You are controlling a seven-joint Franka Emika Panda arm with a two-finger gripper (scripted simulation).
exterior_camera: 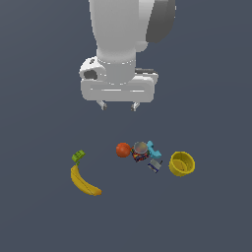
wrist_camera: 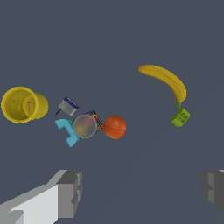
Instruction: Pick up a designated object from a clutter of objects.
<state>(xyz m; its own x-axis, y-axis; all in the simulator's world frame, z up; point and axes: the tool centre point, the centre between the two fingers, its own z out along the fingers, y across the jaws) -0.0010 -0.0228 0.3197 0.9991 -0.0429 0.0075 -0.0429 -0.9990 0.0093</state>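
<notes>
Touching the multicoloured can (exterior_camera: 141,151) on the banana's (exterior_camera: 84,181) side sits the red-orange ball (exterior_camera: 123,149), smooth, round and likely slippery, best pinched across its middle by the jaws, now spread wide and empty high above.

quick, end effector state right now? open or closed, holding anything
End effector: open, holding nothing, raised above the red-orange ball and the other items.

No text can be read; the multicoloured can's (exterior_camera: 140,152) print is a blur.
</notes>
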